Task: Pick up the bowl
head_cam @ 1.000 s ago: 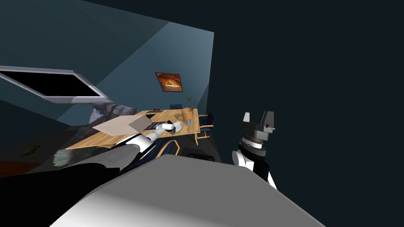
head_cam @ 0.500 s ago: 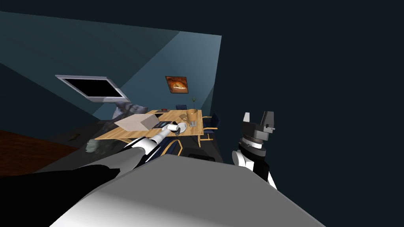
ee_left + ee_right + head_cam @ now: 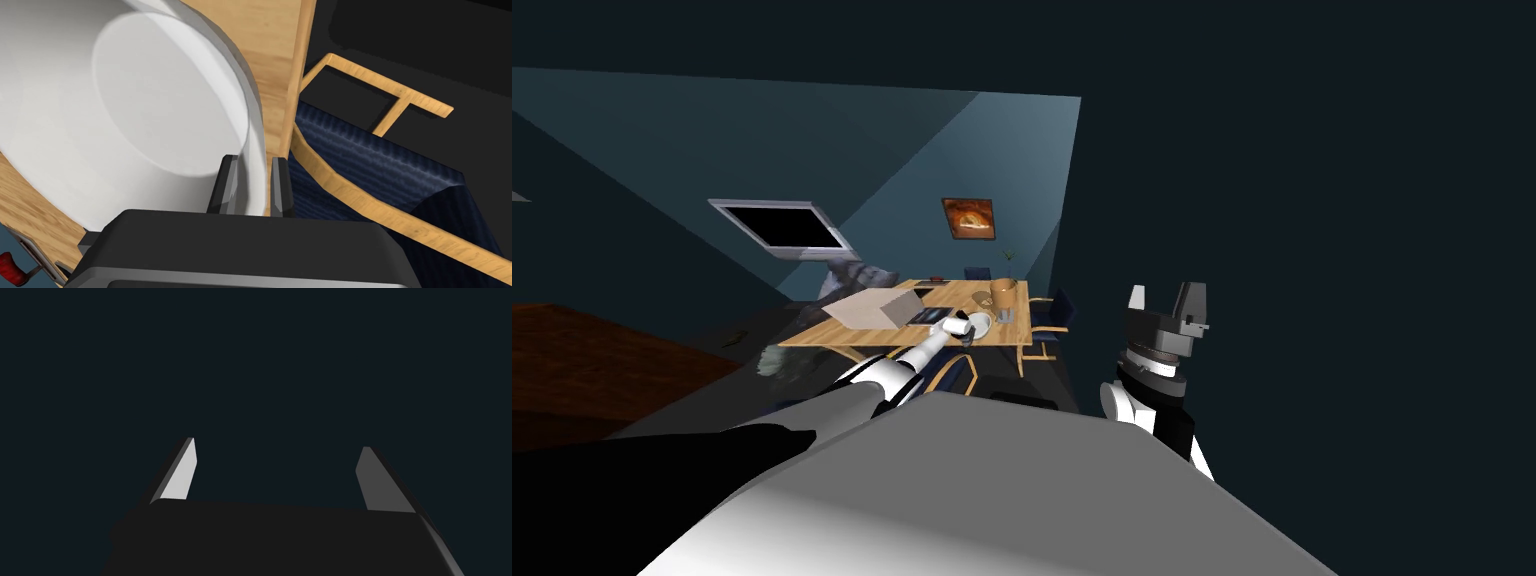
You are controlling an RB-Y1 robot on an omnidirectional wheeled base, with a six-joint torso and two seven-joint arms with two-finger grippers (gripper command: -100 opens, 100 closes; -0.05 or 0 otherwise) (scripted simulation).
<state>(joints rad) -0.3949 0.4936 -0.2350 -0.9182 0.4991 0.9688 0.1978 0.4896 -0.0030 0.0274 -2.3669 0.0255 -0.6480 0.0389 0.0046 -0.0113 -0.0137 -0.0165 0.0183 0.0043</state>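
Head view, bowl position: the white bowl (image 3: 978,323) is at the near edge of the wooden surface (image 3: 822,337).
Head view, left arm: stretched forward and nearly straight, with the left claw (image 3: 960,328) at the bowl's near side. This is much the nearer arm.
Head view, right arm: folded beside the chest, with the right claw (image 3: 1167,298) pointing up, well apart from the surface.
Left wrist view, grip: the fingers (image 3: 229,182) are nearly together and clamp the bowl's wall, one blade inside the rim and one outside.
Left wrist view, bowl attitude: the mouth is turned toward the claw. Whether the base touches the surface cannot be told.
Left wrist view, surroundings: the surface edge lies just beside the claw, with a blue chair (image 3: 370,155) beyond it.
Left wrist view, judgement: the grasp appears made, so a straight lift is the likely next step.
Right wrist view, claw state: blades spread wide, holding nothing.
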